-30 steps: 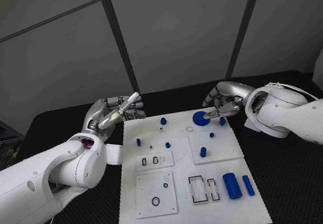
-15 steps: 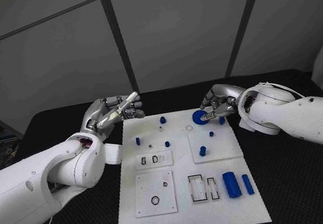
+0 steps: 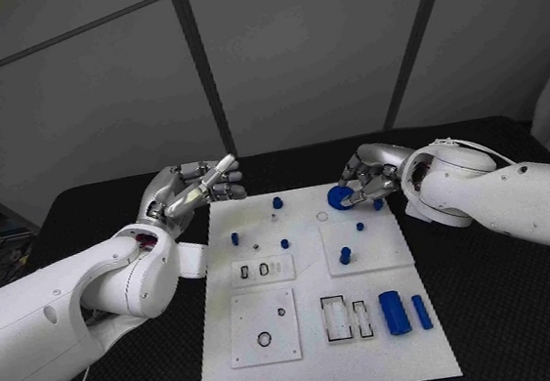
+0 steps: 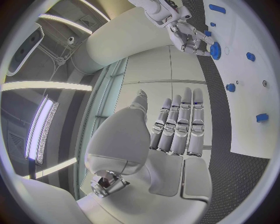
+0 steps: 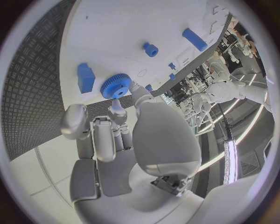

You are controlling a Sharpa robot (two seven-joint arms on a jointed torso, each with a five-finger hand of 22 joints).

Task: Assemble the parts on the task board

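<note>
The right hand (image 3: 366, 178) reaches to pinch a blue toothed gear (image 3: 341, 200) by its rim at the far end of the task board (image 3: 329, 360), apparently so its bore stays free to drop over a seat there. The left hand (image 3: 197, 192) hovers with nothing in it, fingers straight and close together, above the table (image 3: 106, 207) just off the board's far left corner, leaving the gear room. Blue pegs (image 3: 277, 205) stand near the gear, so sideways clearance looks tight; the near end offers more open board.
</note>
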